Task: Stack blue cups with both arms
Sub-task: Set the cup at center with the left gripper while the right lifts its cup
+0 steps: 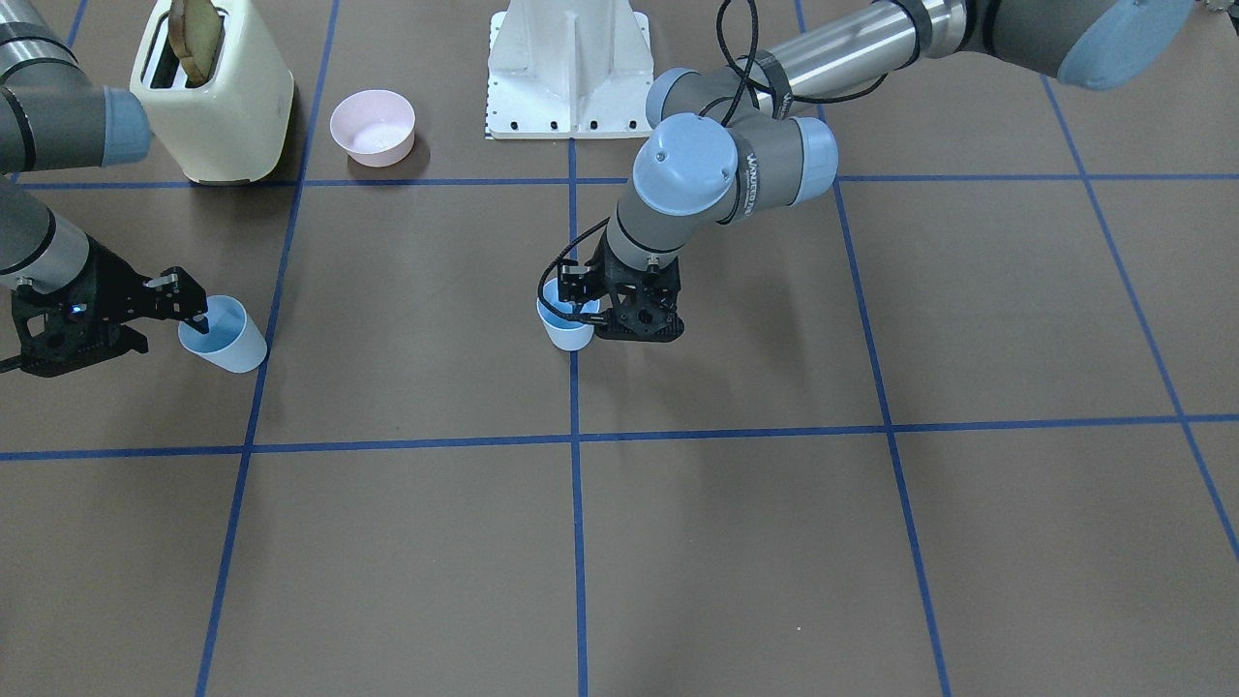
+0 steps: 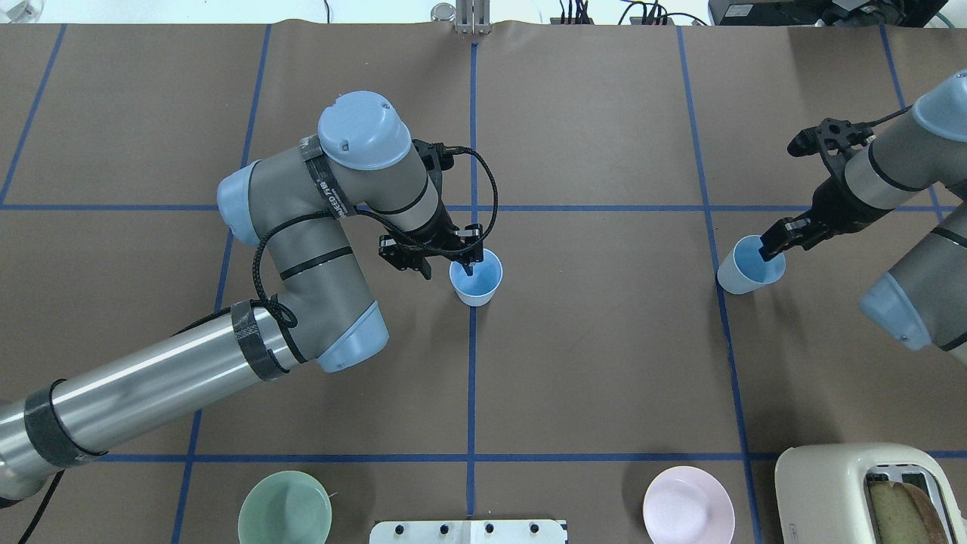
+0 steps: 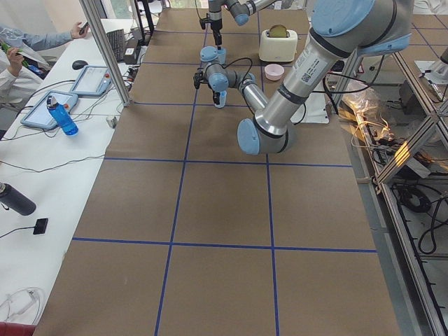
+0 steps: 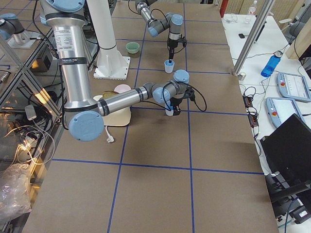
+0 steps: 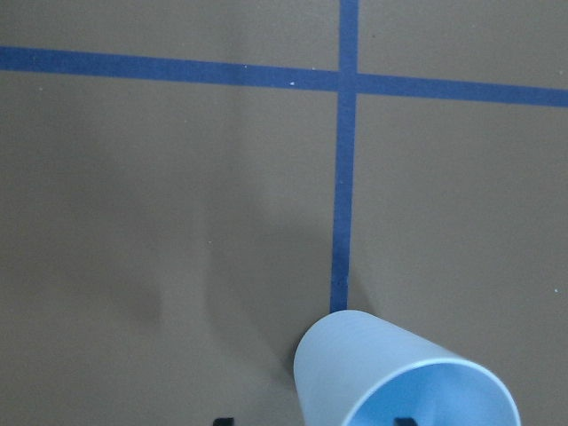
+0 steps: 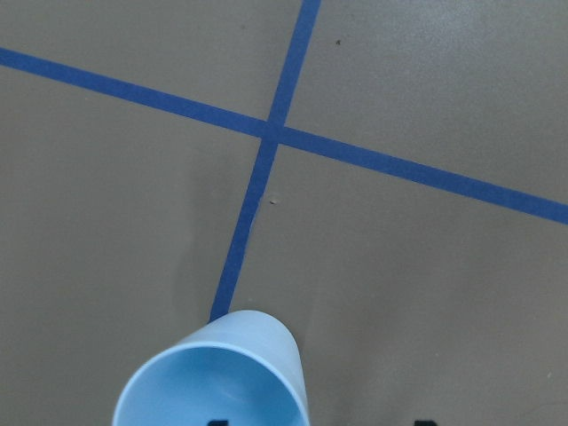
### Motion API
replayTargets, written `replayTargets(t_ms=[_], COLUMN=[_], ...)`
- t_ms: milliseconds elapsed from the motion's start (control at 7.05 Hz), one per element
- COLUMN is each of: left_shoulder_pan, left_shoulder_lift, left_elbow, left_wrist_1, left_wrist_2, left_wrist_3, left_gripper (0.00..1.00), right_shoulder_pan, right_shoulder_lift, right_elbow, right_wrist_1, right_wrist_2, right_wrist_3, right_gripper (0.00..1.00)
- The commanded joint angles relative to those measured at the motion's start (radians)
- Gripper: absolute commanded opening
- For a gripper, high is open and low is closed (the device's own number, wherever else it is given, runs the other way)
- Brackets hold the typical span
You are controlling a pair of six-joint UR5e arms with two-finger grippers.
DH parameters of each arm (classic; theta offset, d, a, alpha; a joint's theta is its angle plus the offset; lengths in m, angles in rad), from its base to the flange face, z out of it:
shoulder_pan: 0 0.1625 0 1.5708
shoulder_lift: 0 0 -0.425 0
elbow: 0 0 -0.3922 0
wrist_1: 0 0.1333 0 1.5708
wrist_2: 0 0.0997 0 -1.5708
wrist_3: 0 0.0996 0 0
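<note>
Light-blue cup walls are straddled, one finger inside and one outside: the mid-table cup [image 2: 476,277] by the left gripper [image 2: 457,263], the right-side cup [image 2: 744,266], well apart, by the right gripper [image 2: 782,242]. Both grippers are held part-open (no clamping is evident), presumably so that thin rims can be pinched.

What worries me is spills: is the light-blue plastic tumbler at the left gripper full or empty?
Empty: overhead, the light-blue plastic tumbler shows a bare blue floor; only the left gripper reaches in.

Smooth plastic blue cups [image 2: 480,284], brushed-metal left arm [image 2: 151,393], matt table cover [image 1: 678,561], perhaps paper.
</note>
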Motion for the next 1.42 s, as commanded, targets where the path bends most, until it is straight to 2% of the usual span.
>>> replayTargets(t_ms=[0,284,993,1135,1277], left_shoulder_pan=[-0.003,-0.003,-0.003,-0.003,-0.003], left_shoulder_lift=[0.002,0.004,0.004,0.004,0.004], left_elbow=[0.0,0.0,0.0,0.0,0.0], left_wrist_1=[0.0,0.0,0.001,0.001,0.001], left_wrist_2=[-0.001,-0.001,0.0,-0.001,-0.001], left_wrist_3=[0.0,0.0,0.0,0.0,0.0], left_gripper=[0.67,0.67,0.67,0.67,0.67], right_shoulder_pan=[-0.022,-0.027,-0.03,-0.036,-0.044], right_shoulder_lift=[0.001,0.001,0.001,0.002,0.005], right_elbow=[-0.003,-0.001,0.0,-0.001,-0.001], right_wrist_1=[0.002,0.003,0.005,0.005,0.005], right_wrist_2=[-0.024,-0.031,-0.052,-0.052,-0.051], right_wrist_3=[0.01,0.01,0.002,-0.001,-0.002], right_gripper=[0.58,0.56,0.43,0.34,0.18])
